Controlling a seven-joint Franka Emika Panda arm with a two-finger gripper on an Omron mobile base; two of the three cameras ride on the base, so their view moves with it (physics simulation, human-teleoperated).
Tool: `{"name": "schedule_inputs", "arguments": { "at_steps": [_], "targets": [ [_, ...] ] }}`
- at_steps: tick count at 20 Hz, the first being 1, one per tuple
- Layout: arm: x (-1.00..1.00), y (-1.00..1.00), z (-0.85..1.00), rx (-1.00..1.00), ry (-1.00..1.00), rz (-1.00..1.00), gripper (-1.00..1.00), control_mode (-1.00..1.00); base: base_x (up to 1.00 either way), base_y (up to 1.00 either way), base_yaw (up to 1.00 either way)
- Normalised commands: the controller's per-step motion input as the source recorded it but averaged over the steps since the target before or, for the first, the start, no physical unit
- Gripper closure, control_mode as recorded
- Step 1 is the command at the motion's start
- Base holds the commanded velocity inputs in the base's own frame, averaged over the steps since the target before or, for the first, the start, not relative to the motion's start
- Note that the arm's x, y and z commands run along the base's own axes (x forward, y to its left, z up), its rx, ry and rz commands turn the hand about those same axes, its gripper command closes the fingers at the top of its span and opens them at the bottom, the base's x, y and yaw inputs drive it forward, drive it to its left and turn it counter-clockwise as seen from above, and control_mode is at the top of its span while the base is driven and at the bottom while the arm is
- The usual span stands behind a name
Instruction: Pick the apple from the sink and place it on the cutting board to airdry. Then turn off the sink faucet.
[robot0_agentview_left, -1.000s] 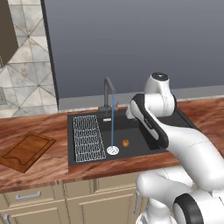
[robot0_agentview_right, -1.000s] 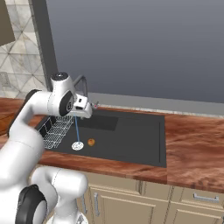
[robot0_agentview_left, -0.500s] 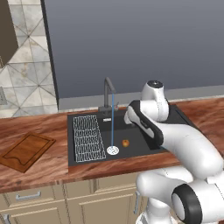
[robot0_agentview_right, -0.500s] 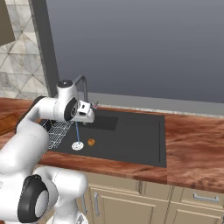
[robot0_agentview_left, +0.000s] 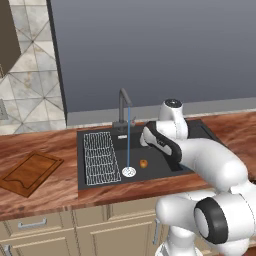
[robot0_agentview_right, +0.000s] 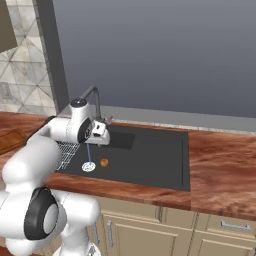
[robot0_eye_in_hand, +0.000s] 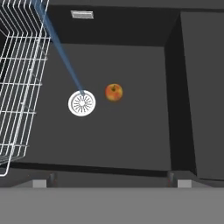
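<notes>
Swung lower over the basin since the earlier frame, the two-finger gripper (robot0_eye_in_hand: 111, 177) hangs with jaws spread wide, empty. Below lies the small orange-yellow apple (robot0_eye_in_hand: 113, 92) on the matte black sink (robot0_eye_in_hand: 131, 140) floor, just right of the white round drain strainer (robot0_eye_in_hand: 82, 103).

basin floor open | wire rack (robot0_eye_in_hand: 19, 65) one side (water stream (robot0_eye_in_hand: 61, 54) beside)

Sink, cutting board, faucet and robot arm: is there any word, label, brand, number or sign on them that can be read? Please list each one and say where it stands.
None: no readable text in any view.
The sink, faucet, cutting board, apple and wire rack carry no markings.
The small pale plate on the sink's back wall is too blurred to tell whether it bears any text.
</notes>
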Motion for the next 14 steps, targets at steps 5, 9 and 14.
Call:
{"name": "schedule_inputs", "arguments": {
  "at_steps": [5, 9, 14],
  "targets": [
    [0.14, 0.00, -0.31, 0.00, 0.00, 0.00, -1.00, -1.00, 0.00, 0.00, 0.00],
    [0.20, 0.00, -0.32, 0.00, 0.00, 0.00, -1.00, -1.00, 0.00, 0.00, 0.00],
    [0.20, 0.00, -0.32, 0.00, 0.00, 0.00, -1.00, -1.00, 0.00, 0.00, 0.00]
  ]
}}
